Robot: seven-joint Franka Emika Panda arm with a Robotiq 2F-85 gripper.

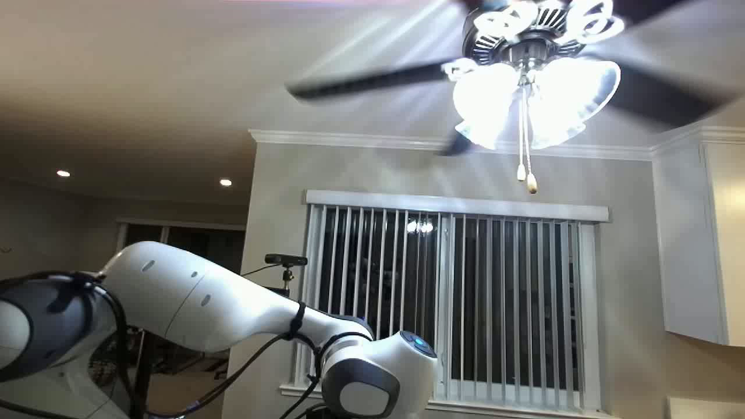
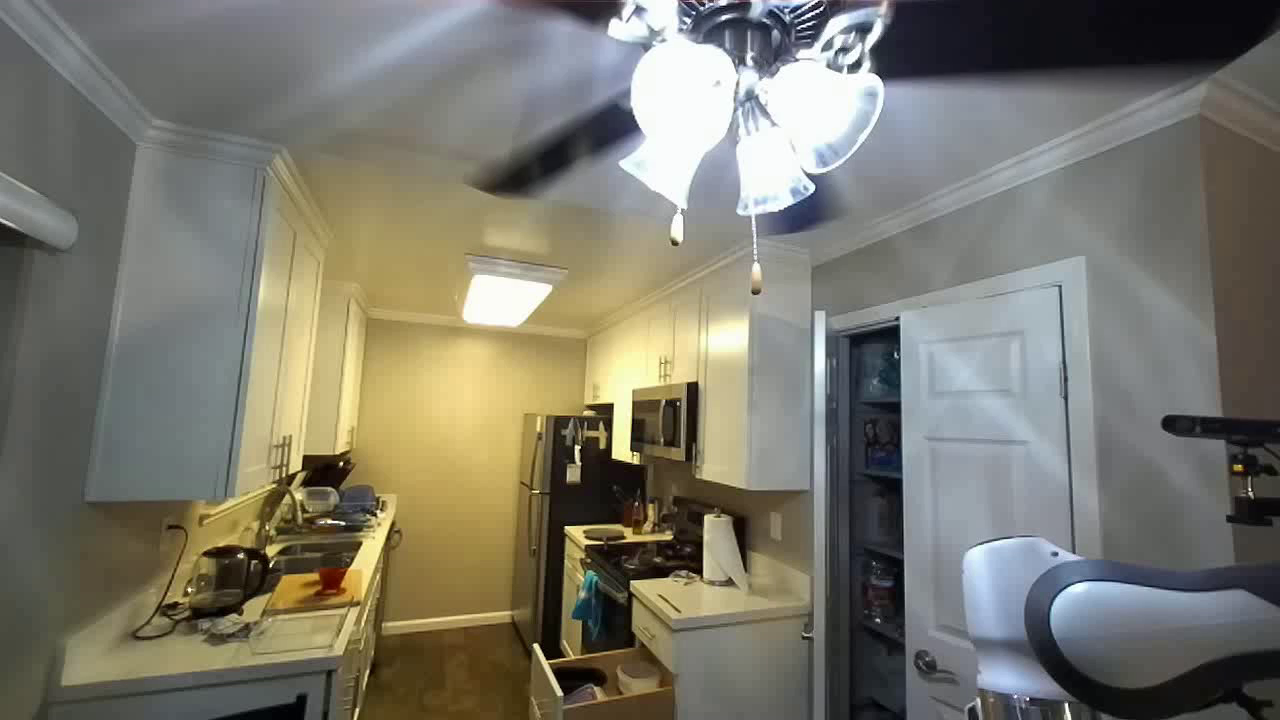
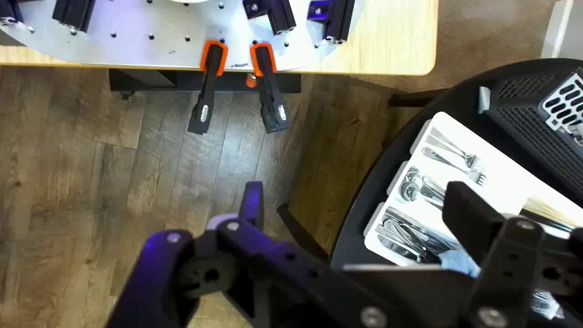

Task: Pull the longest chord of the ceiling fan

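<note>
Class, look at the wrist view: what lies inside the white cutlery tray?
Inside the white cutlery tray are forks, spoons and what look like knives, plus thin pale sticks. The gripper hides part of the tray; anything behind it cannot be seen.

High in both exterior views, the fan (image 1: 527, 52) is finished in glossy dark metal at the hub (image 2: 745, 38) and frosted glass at the shades (image 1: 486, 96). The longer chain (image 2: 755, 238) is ended by a smooth, wood-like fob (image 2: 756, 278). The arm (image 1: 198, 291) is cased in smooth white plastic. At lower centre of an exterior view, blue cloth (image 2: 588, 605) and a paper roll (image 2: 718, 550) are seen. In the wrist view, matt black is shown on the gripper (image 3: 358, 209), grained wood on the floor (image 3: 68, 205) at left, polished metal on the cutlery (image 3: 409, 190) at right.
</note>
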